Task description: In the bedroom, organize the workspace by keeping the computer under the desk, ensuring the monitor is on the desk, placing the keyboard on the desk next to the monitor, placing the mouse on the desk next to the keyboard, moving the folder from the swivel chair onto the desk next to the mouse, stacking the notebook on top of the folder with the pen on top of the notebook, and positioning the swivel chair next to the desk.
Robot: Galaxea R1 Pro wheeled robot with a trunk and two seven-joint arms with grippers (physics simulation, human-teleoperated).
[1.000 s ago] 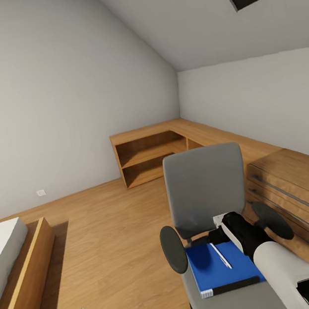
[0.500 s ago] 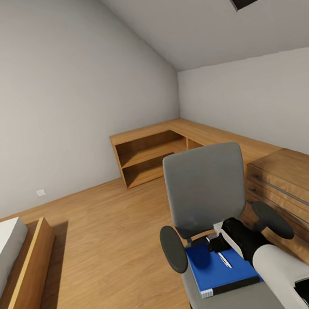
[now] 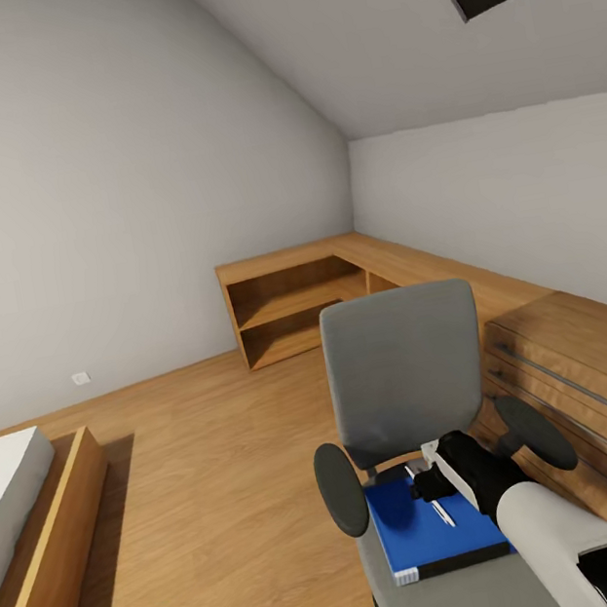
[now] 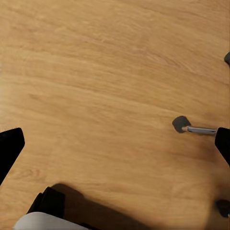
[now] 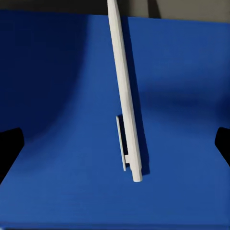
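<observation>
One swivel chair (image 3: 406,375), one folder (image 3: 420,526), one pen (image 5: 125,96)

Pen (image 5: 125,96) on folder (image 3: 421,531) on swivel chair (image 3: 406,375) seat; chest (image 3: 594,383) to chair's right.

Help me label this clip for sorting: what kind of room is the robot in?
Probably an attic bedroom that doubles as a study: a sloped ceiling, the corner of a bed in a wooden frame at the left, and a grey swivel chair on a wood floor beside low oak shelving.
</observation>
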